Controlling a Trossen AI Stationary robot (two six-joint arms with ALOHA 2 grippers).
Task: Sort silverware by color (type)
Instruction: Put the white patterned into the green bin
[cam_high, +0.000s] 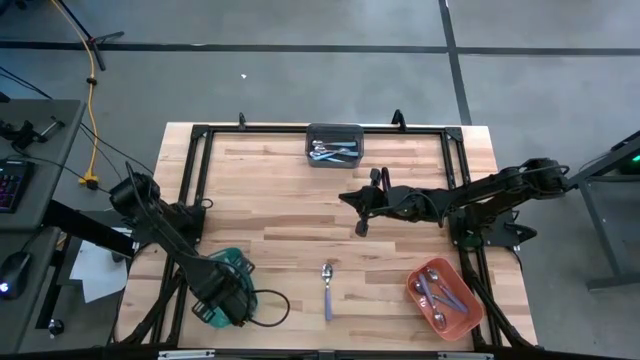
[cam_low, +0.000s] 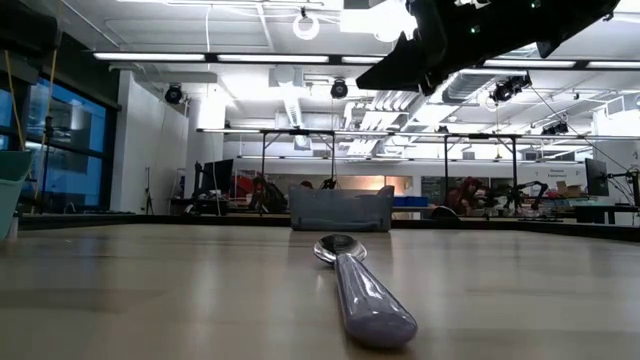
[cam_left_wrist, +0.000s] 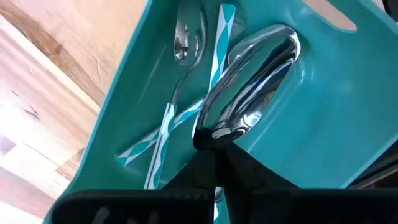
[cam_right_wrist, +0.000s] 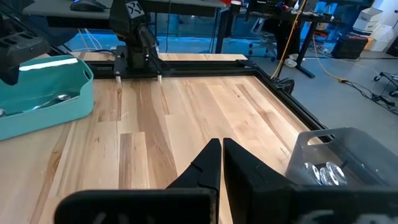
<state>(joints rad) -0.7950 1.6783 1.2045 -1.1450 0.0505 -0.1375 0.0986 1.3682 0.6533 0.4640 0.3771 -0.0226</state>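
One lavender-handled spoon (cam_high: 327, 287) lies alone on the surface, still unsorted; the left gripper (cam_left_wrist: 214, 146) is closed inside the teal bin (cam_high: 236, 262); the right gripper (cam_high: 361, 228), closed and empty, hangs above mid-surface.

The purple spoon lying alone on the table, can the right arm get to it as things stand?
Probably yes. The purple spoon lies alone on bare wood, and the right tool, shut and empty, hangs above the table with nothing between them.

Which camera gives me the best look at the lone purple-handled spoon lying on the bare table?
The low view: the spoon fills the foreground, handle nearest, bowl pointing away. The high view shows it small, lying between the green bin and the red bin. Neither wrist view shows it.
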